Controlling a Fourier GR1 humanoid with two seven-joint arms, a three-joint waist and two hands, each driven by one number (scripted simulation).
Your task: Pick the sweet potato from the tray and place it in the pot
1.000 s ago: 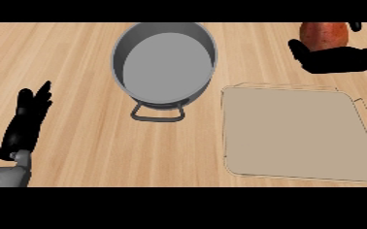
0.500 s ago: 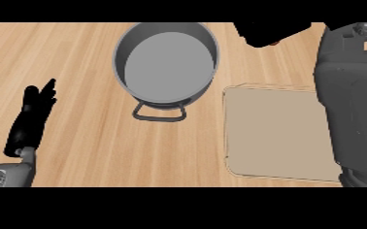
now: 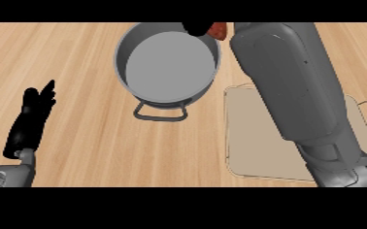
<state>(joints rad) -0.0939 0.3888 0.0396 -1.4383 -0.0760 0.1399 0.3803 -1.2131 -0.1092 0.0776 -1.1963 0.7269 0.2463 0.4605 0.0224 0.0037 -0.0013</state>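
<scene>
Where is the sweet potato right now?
The sweet potato is near the top of the head view, held in the right hand, just over the far right rim of the pot.

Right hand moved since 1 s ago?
Yes: the right hand, holding the sweet potato, went left from beyond the tray to the far rim of the pot.

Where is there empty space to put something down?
The counter is bare between the left hand and the pot, and below the pot's handle, left of the tray. The pot's inside is empty too. It is crowded at the pot's far right rim, where the right hand holds the sweet potato; its forearm hangs over the tray.
</scene>
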